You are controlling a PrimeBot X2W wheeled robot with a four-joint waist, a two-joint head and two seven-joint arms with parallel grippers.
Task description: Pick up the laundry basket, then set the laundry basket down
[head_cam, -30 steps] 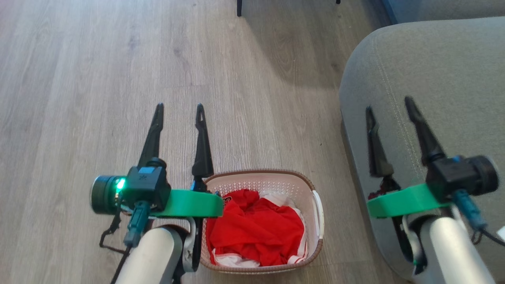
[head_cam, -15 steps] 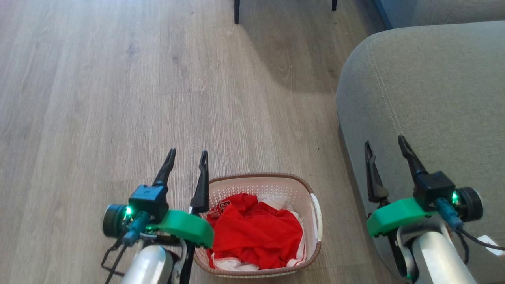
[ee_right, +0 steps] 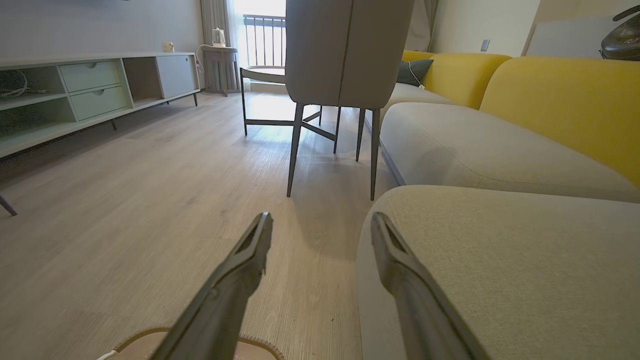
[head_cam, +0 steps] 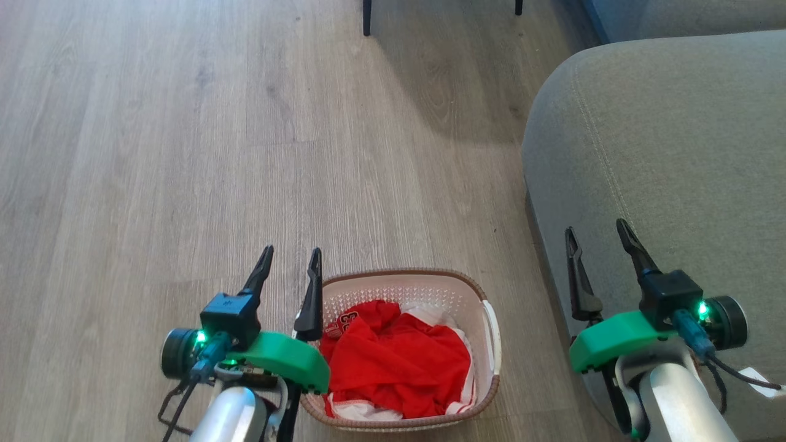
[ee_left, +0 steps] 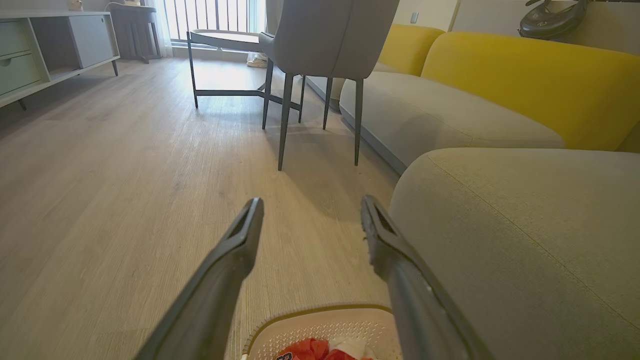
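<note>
The cream laundry basket (head_cam: 424, 285) with its brown rim stands on the wood floor at the bottom centre of the head view, holding red and white clothes (head_cam: 399, 368). My left gripper (head_cam: 291, 255) hangs open just left of the basket, apart from it, with nothing between its fingers. Over the sofa edge to the right of the basket, my right gripper (head_cam: 595, 232) is also open and empty. The left wrist view catches the basket's far wall (ee_left: 320, 332) below the open left gripper (ee_left: 311, 206). In the right wrist view the rim (ee_right: 260, 345) peeks in under the open right gripper (ee_right: 320, 220).
A grey sofa (head_cam: 663, 153) bounds the right side, close to the basket. A grey chair (ee_left: 320, 50) on thin dark legs and a low table stand ahead, with a yellow sofa back (ee_left: 525, 75) beyond. A pale green cabinet (ee_right: 75, 95) lines the far left wall. Wood floor stretches left.
Both arms have dropped lower and drawn back in the head view, most of it in the first half second. The basket stays on the floor. Both grippers remain open.
</note>
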